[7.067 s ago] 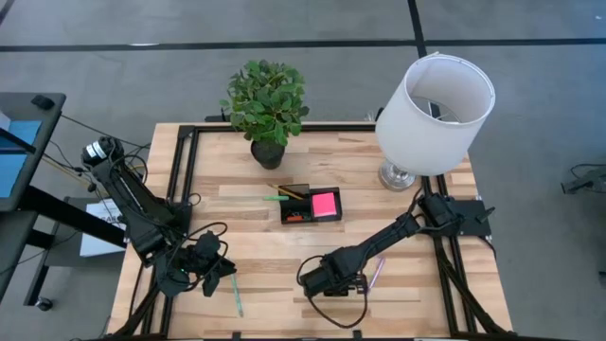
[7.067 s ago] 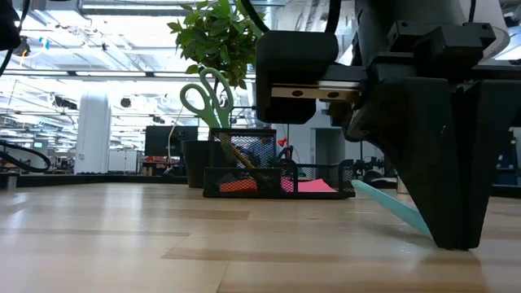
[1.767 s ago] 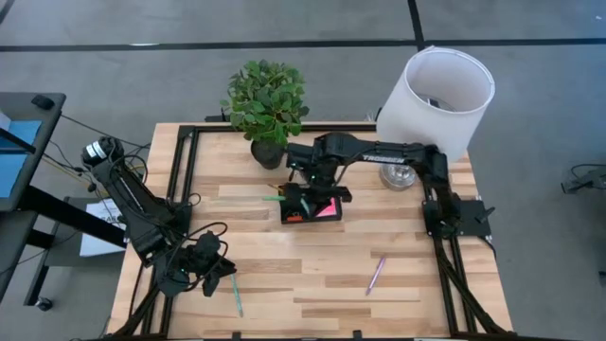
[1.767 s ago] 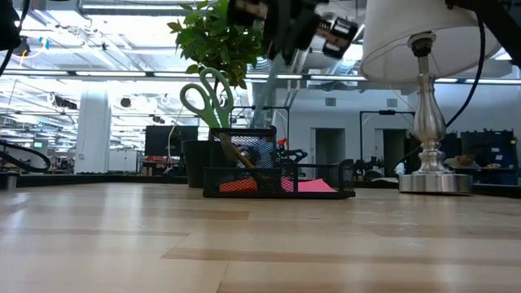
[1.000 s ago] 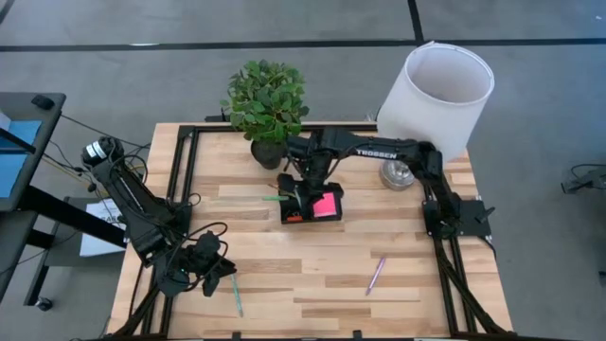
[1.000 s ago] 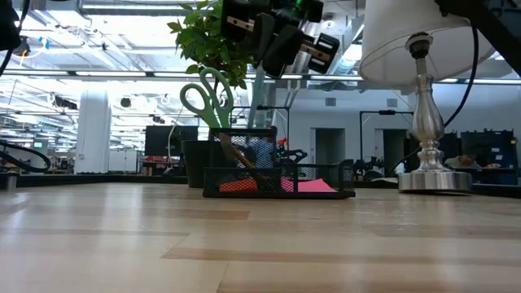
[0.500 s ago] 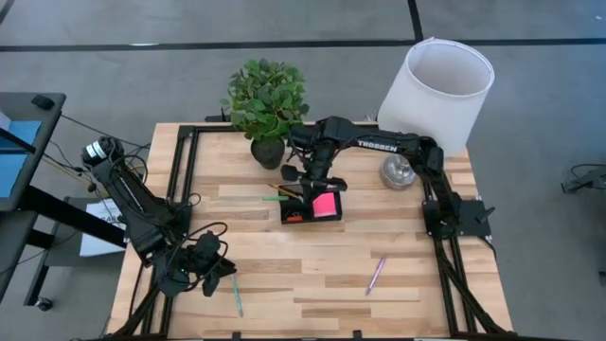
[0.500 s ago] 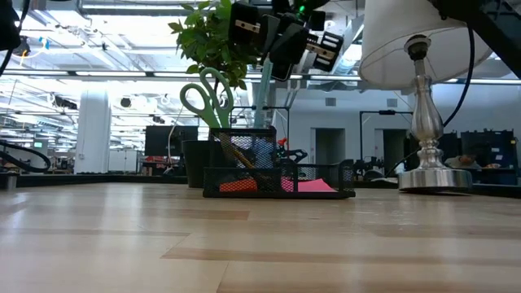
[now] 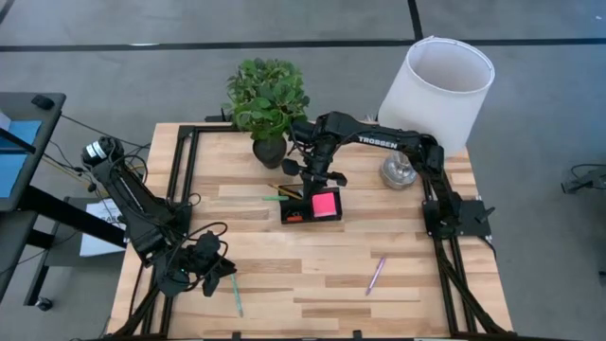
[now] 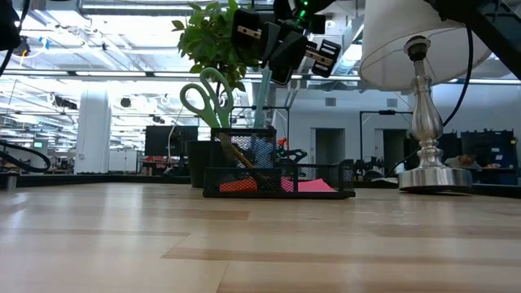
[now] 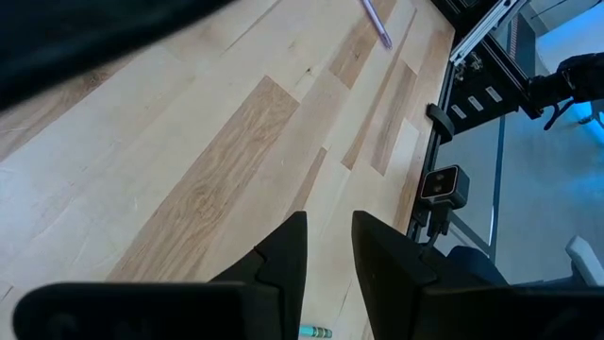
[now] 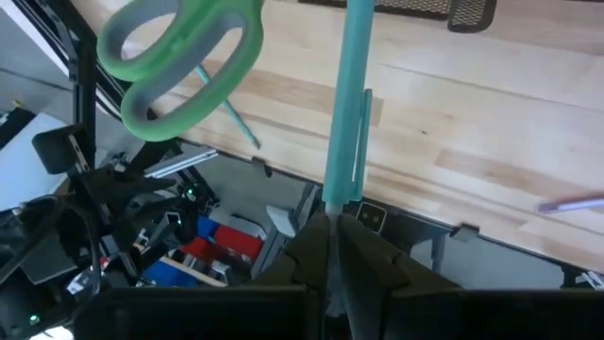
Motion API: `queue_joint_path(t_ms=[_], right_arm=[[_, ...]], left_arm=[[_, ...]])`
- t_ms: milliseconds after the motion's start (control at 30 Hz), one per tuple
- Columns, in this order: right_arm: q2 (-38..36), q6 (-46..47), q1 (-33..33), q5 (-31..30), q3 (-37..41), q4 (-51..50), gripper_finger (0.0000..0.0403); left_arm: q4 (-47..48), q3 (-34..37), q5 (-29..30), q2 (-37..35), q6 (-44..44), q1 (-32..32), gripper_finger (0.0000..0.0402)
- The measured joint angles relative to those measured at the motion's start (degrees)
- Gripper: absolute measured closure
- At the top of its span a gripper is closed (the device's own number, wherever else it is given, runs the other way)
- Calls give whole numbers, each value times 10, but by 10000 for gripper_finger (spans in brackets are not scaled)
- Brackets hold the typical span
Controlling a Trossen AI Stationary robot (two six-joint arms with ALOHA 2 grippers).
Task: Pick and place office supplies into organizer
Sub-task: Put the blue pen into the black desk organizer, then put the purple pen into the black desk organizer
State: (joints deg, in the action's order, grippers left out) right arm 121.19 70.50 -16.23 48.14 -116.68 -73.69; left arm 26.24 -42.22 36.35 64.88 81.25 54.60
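A long teal plastic pen (image 12: 345,104) hangs upright over the tall back compartment of the small black wire-mesh desk organizer (image 9: 310,206), which sits near the middle of the pale wooden table (image 9: 284,275). The pen's upper end is pinched between the fingers of the right gripper (image 12: 329,225), and in the low view its shaft (image 10: 265,94) drops from the gripper (image 10: 281,37) toward the cup, beside the green-handled scissors (image 10: 205,96) already standing there. Whether the tip has entered the cup cannot be told. A bright pink square sticky-note pad (image 9: 324,204) fills the organizer's flat section, with small red bits (image 10: 238,185) in the low front tray.

The step in hand appears to be the placing of this pen. The next move probably calls for lowering it straight down so the tip clears the cup rim and the scissor handles, then letting the fingers part only once the shaft is well inside, since a tilted release could tip it out over the edge.

Two supplies lie loose on the table: a thin pink pen (image 9: 376,275) well in front of the organizer and a thin teal pencil (image 9: 237,296) near the front left. The left gripper (image 11: 327,260) hangs well above the table near that pencil, its fingers slightly apart and holding nothing.

A green leafy plant in a dark pot (image 9: 268,104) stands just behind the organizer, and a white-shaded lamp (image 9: 436,90) at the back right.
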Motion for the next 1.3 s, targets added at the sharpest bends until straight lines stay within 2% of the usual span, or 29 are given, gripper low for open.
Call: queue_joint_path(t_ms=[500, 733, 933, 1300], right_arm=[[0, 6, 20, 3, 0, 6, 386], [0, 5, 19, -4, 0, 52, 386], [0, 15, 19, -7, 0, 51, 384], [0, 45, 28, -15, 0, 40, 328]], left_arm=[[0, 0, 0, 0, 0, 0, 322], [0, 0, 0, 0, 0, 0, 322], [0, 0, 0, 0, 0, 0, 322], [0, 0, 0, 0, 0, 0, 322]])
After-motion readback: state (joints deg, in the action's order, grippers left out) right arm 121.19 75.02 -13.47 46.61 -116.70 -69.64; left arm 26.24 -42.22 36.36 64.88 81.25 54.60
